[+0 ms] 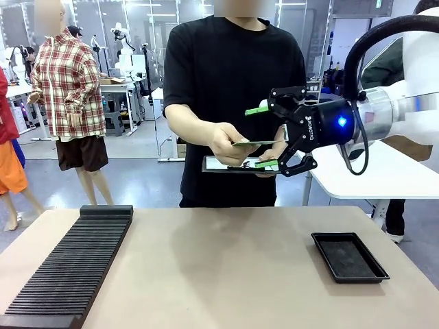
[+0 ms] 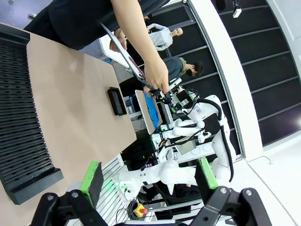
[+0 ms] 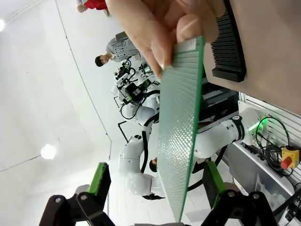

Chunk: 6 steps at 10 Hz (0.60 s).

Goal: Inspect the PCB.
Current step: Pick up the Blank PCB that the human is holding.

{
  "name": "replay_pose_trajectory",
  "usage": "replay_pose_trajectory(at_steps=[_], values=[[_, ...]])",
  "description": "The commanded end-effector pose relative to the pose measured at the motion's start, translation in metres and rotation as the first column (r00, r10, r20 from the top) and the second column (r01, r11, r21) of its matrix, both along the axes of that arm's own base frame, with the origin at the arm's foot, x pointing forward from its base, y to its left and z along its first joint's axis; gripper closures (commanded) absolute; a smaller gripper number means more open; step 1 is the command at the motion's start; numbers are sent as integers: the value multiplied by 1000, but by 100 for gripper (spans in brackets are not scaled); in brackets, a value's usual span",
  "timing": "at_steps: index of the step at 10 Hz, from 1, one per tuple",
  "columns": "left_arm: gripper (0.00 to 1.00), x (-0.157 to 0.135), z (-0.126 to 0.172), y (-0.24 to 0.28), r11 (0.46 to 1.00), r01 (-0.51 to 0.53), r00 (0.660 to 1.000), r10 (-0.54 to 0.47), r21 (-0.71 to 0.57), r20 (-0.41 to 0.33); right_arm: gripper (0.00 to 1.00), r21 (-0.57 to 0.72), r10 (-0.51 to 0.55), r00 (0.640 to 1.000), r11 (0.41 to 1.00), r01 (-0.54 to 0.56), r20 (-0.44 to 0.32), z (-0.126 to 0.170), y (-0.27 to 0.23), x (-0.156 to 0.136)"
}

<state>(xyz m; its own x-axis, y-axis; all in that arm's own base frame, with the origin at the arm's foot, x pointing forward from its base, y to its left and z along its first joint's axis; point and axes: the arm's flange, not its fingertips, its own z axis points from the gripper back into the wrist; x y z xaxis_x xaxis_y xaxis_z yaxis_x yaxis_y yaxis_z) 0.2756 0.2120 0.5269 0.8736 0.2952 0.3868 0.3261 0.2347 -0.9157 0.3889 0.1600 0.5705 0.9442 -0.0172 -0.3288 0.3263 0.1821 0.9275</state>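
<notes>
A person across the table holds the green PCB [image 1: 255, 142] flat and edge-on at chest height in one hand [image 1: 226, 140]. My right gripper [image 1: 262, 137] reaches in from the right with one green pad above the board and one below, jaws open around its free end. In the right wrist view the dotted PCB [image 3: 181, 136] runs down between the fingers [image 3: 99, 176], with a gap on each side, while the person's fingertips pinch its far end. My left gripper [image 2: 148, 176] is open with nothing between its pads.
A long black slotted rack [image 1: 75, 264] lies on the table's left. At the right sits a shallow black tray [image 1: 348, 256]. The person's other hand holds a clipboard with white paper [image 1: 223, 164] just under the PCB. A white table stands behind at the right.
</notes>
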Motion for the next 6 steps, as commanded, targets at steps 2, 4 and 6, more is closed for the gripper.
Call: replay_pose_trajectory(at_steps=[2, 4, 6], values=[[0, -1, 1, -2, 1000, 6, 1000, -6, 3, 9, 51, 52, -15, 999, 999, 13, 34, -1, 1, -3], [0, -1, 1, -2, 1000, 6, 1000, -6, 3, 9, 100, 64, -6, 999, 998, 3, 38, -4, 1, -10], [0, -1, 1, -2, 1000, 6, 1000, -6, 3, 9, 100, 61, -9, 1000, 998, 7, 25, -11, 1, -12]])
